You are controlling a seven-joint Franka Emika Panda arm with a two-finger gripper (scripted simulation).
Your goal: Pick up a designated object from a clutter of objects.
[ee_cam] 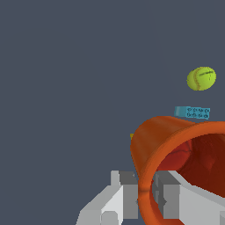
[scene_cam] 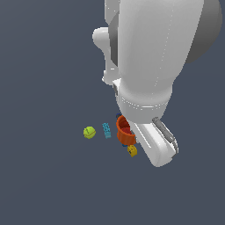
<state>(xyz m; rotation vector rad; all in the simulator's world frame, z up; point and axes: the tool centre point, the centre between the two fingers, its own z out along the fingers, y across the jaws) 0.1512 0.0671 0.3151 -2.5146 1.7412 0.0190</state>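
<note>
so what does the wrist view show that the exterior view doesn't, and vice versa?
Wrist only: the end effector fingers straddling the orange cup rim, one inside, one outside, and the cup's interior.

Exterior only: the arm's white body and a yellow-and-blue piece next to the cup; the fingers are hidden behind the arm.

Both: the orange cup, the yellow-green ball and the cyan block on the dark grey floor.

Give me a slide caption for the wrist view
Gripper straddling the orange cup's rim, yellow-green ball and cyan block beyond.
</note>
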